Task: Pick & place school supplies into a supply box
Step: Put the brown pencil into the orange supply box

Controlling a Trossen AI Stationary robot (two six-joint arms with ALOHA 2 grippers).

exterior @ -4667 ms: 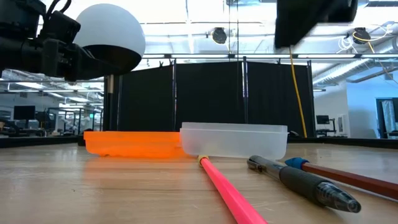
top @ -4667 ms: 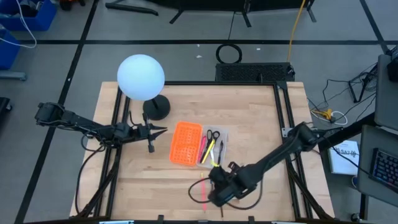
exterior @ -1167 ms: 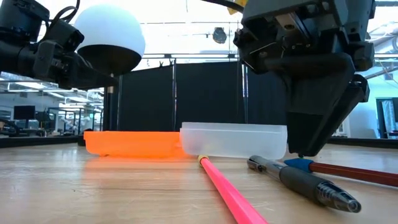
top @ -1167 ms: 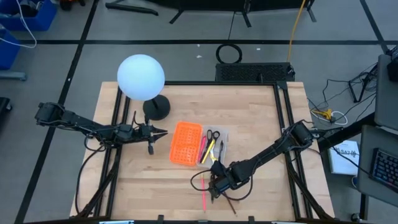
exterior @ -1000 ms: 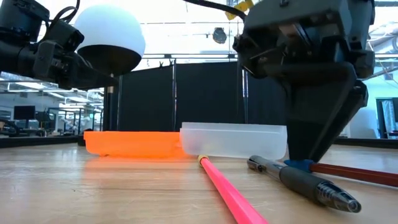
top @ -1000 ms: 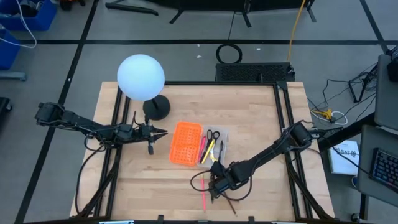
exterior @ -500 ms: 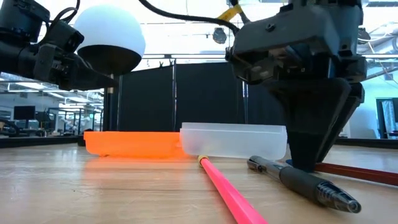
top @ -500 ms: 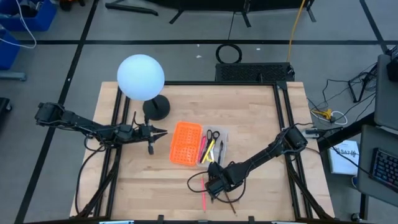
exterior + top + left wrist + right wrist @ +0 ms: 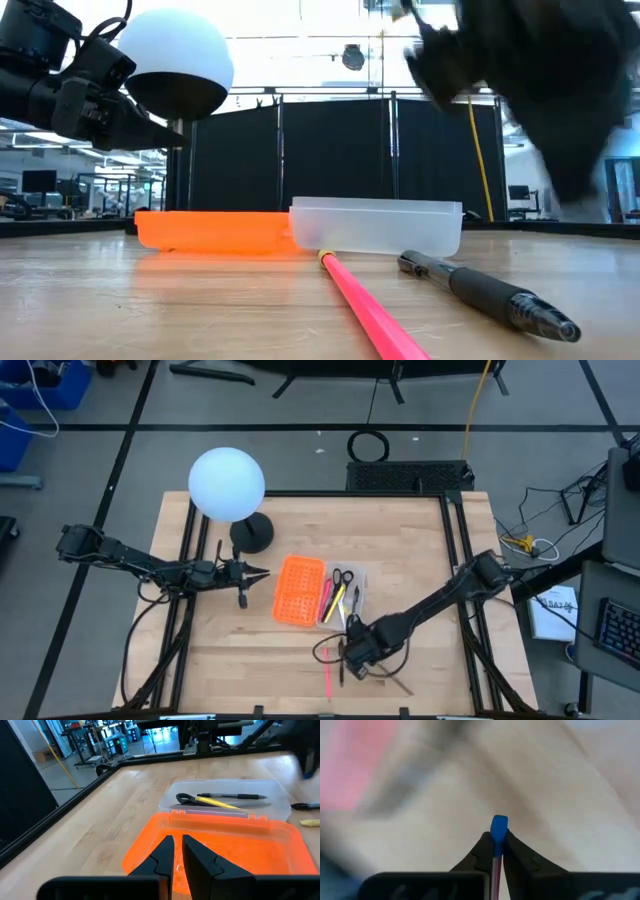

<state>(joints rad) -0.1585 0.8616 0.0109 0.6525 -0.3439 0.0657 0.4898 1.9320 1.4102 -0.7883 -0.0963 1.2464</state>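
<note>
High view: As the right arm reached in from the desk's [image 9: 420, 560] right side, the right end effector [image 9: 352, 652] sat just in front of the supply box [image 9: 320, 592], right of the loose pink pencil [image 9: 326, 672]. The left end effector [image 9: 250, 572] waited left of the box.
Low view: black pen [image 9: 490, 292] and pink pencil lay on the desk; the right arm showed only as a blur above.
Left wrist view: fingers nearly together, nothing held; scissors [image 9: 184, 798] and pens lay in the clear half.
Right wrist view: fingers pinched a blue-tipped pencil [image 9: 498, 831].
Technique: lift level, keep the pinch firm, release above the clear half.
</note>
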